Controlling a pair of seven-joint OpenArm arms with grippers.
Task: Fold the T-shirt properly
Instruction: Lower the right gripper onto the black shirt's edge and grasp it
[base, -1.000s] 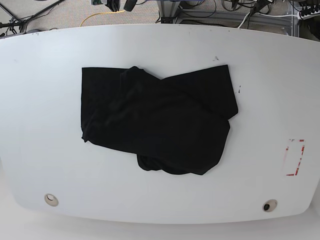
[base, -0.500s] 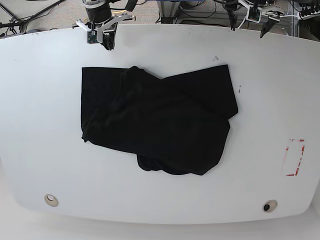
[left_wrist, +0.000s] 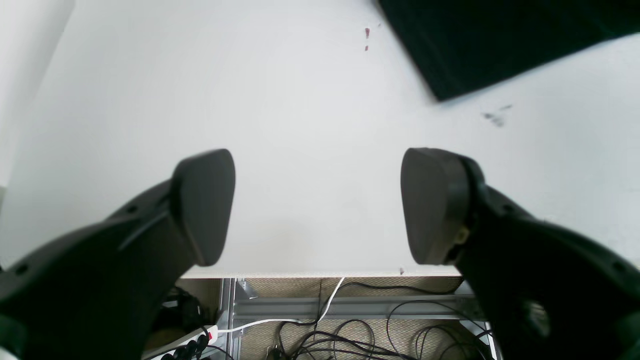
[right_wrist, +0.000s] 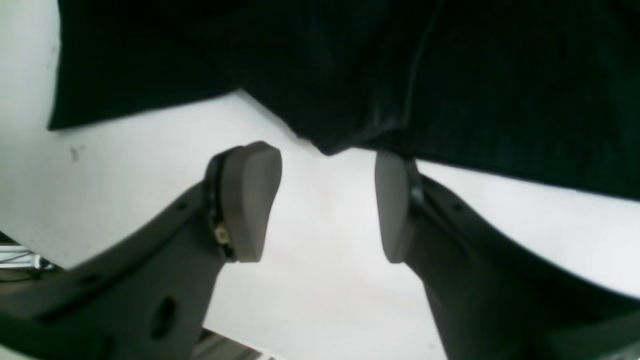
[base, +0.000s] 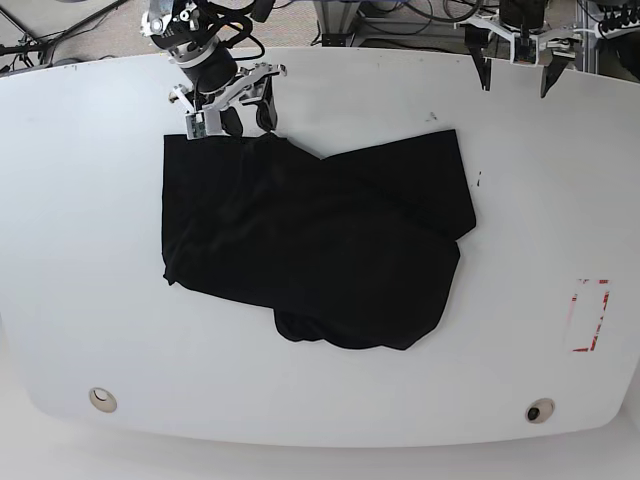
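The T-shirt (base: 315, 240) lies crumpled mid-table, its bulk bunched toward six o'clock. At eleven o'clock the right gripper (base: 235, 118) hovers just off the shirt's far edge, jaws parted and empty, a fabric point right between the fingertips (right_wrist: 250, 200). At one o'clock the left gripper (base: 517, 68) sits over bare table (left_wrist: 300, 125), spread wide, holding nothing. Best play: each gripper pinches a single layer at a far corner, low and square, then both spread it flat together.
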